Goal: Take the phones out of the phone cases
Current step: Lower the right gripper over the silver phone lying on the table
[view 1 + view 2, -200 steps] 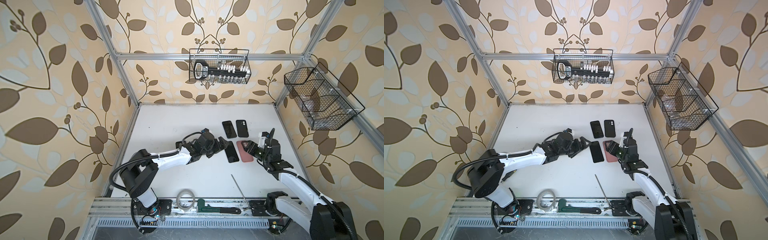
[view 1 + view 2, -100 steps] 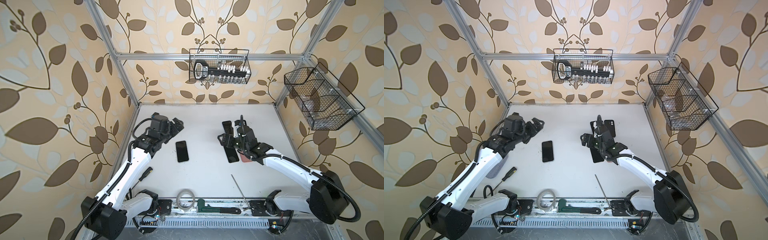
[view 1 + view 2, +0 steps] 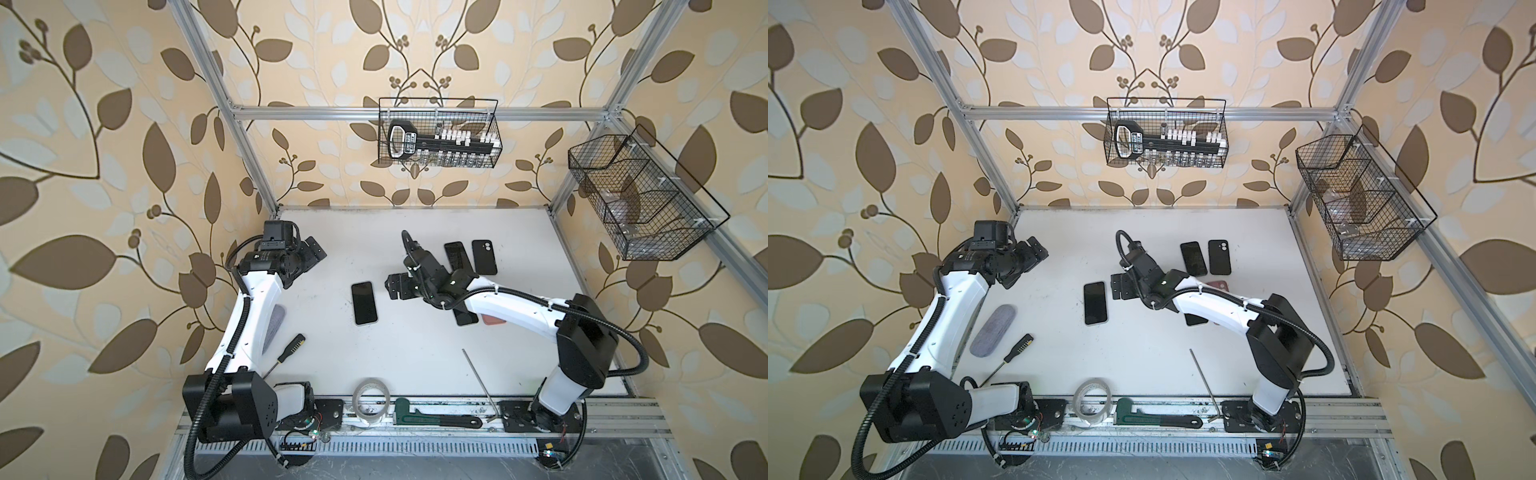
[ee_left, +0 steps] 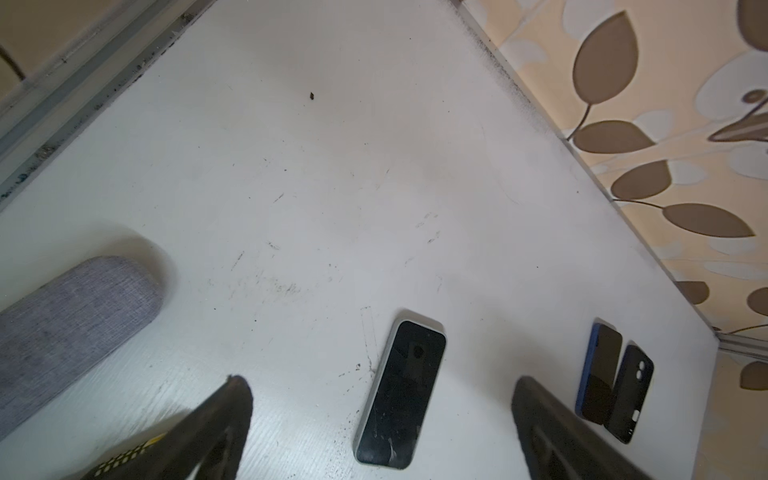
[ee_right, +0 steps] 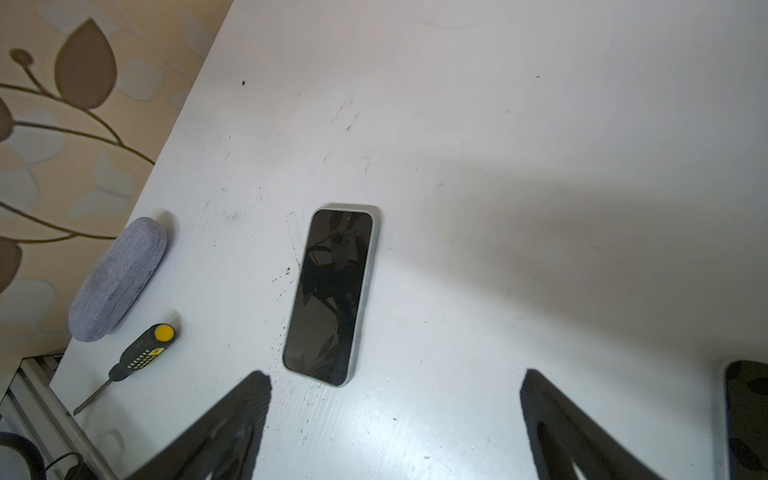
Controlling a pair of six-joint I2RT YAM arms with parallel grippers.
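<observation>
From the right wrist camera, the phone (image 5: 330, 291) lies flat and screen-up on the white table (image 5: 498, 145), still seated in its pale case (image 5: 369, 257). The right gripper (image 5: 395, 374) hangs just short of the phone's near end, jaws spread wide with only bare table between them. A grey pouch (image 5: 116, 278) and a screwdriver (image 5: 141, 353) lie off to one side, well apart from the phone.

In both top views the cased phone sits left of the table's middle, touching neither arm. The right gripper hovers just to its right, gaping and empty-handed. The left gripper (image 3: 312, 261) is raised near the far left corner, well apart from the phone, its jaws likewise wide and holding nothing. Behind the right arm a second phone (image 3: 457, 257) and a black case (image 3: 484, 257) lie side by side, and a pink case (image 3: 492, 320) peeks out from under the arm.

From the left wrist camera, the left gripper's fingers (image 4: 232, 419) stand far apart, and the cased phone shows between them, lying on the table beyond the tips. The grey pouch rests off to one side.
</observation>
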